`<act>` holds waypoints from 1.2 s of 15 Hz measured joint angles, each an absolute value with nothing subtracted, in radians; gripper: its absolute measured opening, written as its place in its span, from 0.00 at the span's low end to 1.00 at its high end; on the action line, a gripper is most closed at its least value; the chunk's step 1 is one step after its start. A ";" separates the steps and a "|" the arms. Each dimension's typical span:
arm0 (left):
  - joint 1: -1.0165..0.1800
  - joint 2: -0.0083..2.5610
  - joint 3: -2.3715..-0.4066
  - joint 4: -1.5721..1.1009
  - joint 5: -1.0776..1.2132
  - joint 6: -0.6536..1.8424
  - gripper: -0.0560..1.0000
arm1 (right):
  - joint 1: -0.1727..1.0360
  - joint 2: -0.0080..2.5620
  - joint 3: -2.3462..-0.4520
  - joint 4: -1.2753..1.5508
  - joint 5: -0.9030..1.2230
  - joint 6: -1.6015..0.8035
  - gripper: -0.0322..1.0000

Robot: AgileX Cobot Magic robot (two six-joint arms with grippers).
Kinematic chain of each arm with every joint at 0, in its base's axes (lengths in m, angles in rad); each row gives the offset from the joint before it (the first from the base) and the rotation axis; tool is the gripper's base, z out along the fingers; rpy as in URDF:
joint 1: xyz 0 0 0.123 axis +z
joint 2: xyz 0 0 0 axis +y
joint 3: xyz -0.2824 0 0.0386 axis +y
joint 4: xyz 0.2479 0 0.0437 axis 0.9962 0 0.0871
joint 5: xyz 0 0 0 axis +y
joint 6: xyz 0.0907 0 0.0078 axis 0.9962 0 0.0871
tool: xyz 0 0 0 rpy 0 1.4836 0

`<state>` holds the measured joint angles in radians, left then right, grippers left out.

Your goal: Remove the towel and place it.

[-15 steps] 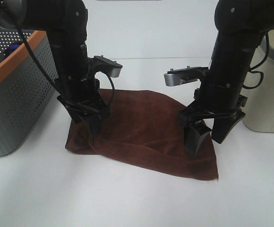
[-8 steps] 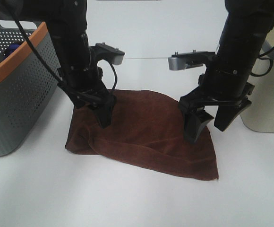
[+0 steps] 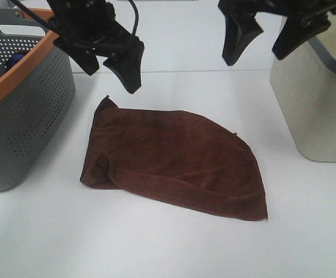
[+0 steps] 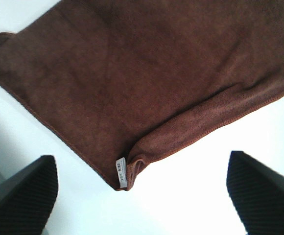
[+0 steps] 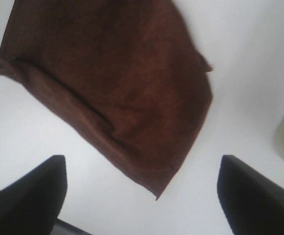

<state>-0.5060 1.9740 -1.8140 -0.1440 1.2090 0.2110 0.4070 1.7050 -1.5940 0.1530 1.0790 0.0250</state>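
Both grippers hang above the table with nothing between their fingers. Left gripper (image 3: pixel 107 61): jaws spread wide, empty, raised clear of the towel (image 3: pixel 176 159) near its far left corner. Right gripper (image 3: pixel 266 36): jaws also spread wide, empty, raised at the top of the exterior view, over the far right side of the towel and close to the beige bin (image 3: pixel 316 110).

Towel: dark reddish-brown plush cloth, lying flat on the white table (image 3: pixel 156 243), folded over on itself, with a thick rolled fold running along its near edge. Neither gripper touches it. It sits between the two containers, apart from both.

Grey perforated basket (image 3: pixel 23 121) with an orange rim stands at the left edge of the exterior view; something blue shows inside, too little visible to identify.

Left wrist view: towel (image 4: pixel 147 83) below the camera, a small white label (image 4: pixel 121 172) sewn at one corner where the fold ends; both fingertips (image 4: pixel 22 196) frame the view, well apart.

Right wrist view: towel (image 5: pixel 117 83) slightly blurred, one pointed corner toward the fingertips (image 5: pixel 29 196), white table around it.
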 joint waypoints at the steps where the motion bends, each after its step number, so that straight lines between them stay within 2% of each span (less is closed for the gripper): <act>1: -0.490 1.950 -1.814 -0.130 1.210 0.189 0.88 | 0.395 1.699 -1.631 0.103 1.091 0.081 0.83; 5: -0.343 1.836 -1.815 -0.054 1.212 0.041 0.88 | 0.201 1.655 -1.694 0.073 1.093 0.106 0.83; 9: -0.204 1.701 -1.783 0.018 1.213 0.022 0.88 | 0.141 1.513 -1.606 0.049 1.094 0.090 0.81; 14: -0.010 1.313 -1.366 0.028 1.180 0.022 0.88 | 0.141 1.132 -1.226 0.030 1.094 0.095 0.78; 15: -0.010 1.313 -1.366 0.028 1.180 0.022 0.88 | 0.141 1.132 -1.226 0.030 1.094 0.095 0.78; 16: 0.021 1.204 -1.269 0.031 1.148 0.022 0.88 | 0.141 1.048 -1.159 0.030 1.094 0.103 0.78; 17: 0.058 1.010 -1.123 0.050 1.089 0.022 0.88 | 0.141 0.857 -1.038 0.030 1.094 0.124 0.78; 18: 0.060 0.906 -1.064 0.069 1.071 0.026 0.88 | 0.141 0.756 -0.984 0.040 1.095 0.126 0.78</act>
<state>0.0600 0.9060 -1.0640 0.0690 1.0710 0.0260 0.1410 0.7560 -0.9840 0.0400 1.0950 0.1260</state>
